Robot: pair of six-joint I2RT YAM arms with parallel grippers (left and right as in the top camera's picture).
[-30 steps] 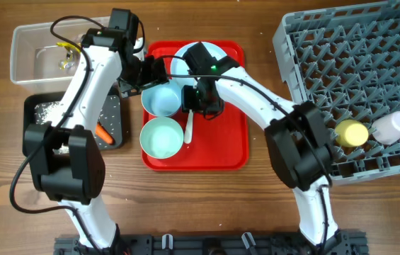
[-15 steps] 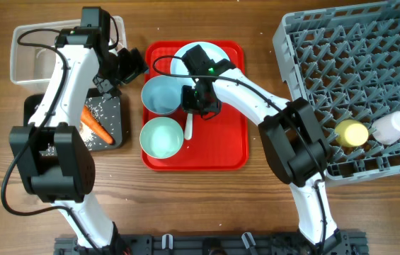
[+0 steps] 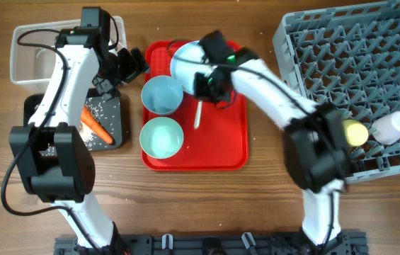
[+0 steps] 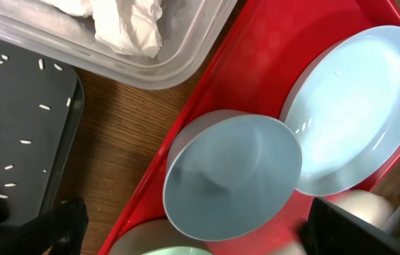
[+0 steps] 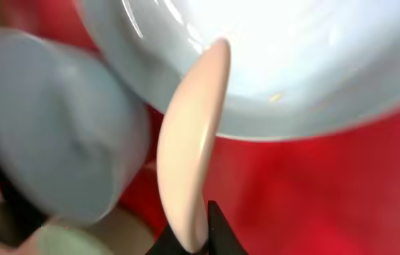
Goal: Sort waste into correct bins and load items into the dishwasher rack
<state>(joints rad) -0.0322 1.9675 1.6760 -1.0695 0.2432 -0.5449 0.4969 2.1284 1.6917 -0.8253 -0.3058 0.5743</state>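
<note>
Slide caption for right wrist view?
Right pincer holds white spoon by pale blue plate over red tray.

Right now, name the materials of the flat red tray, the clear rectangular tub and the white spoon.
Flat red tray: likely hard plastic, smooth, slightly glossy, moulded raised rim. Clear rectangular tub: translucent plastic; the crumpled white tissue shows through its wall. White spoon: probably plastic, glossy cream sheen, though blur leaves it open.

The blue bowl point(image 3: 161, 95) and teal bowl point(image 3: 161, 137) block red tray's point(image 3: 224, 145) left; lower right free
</note>
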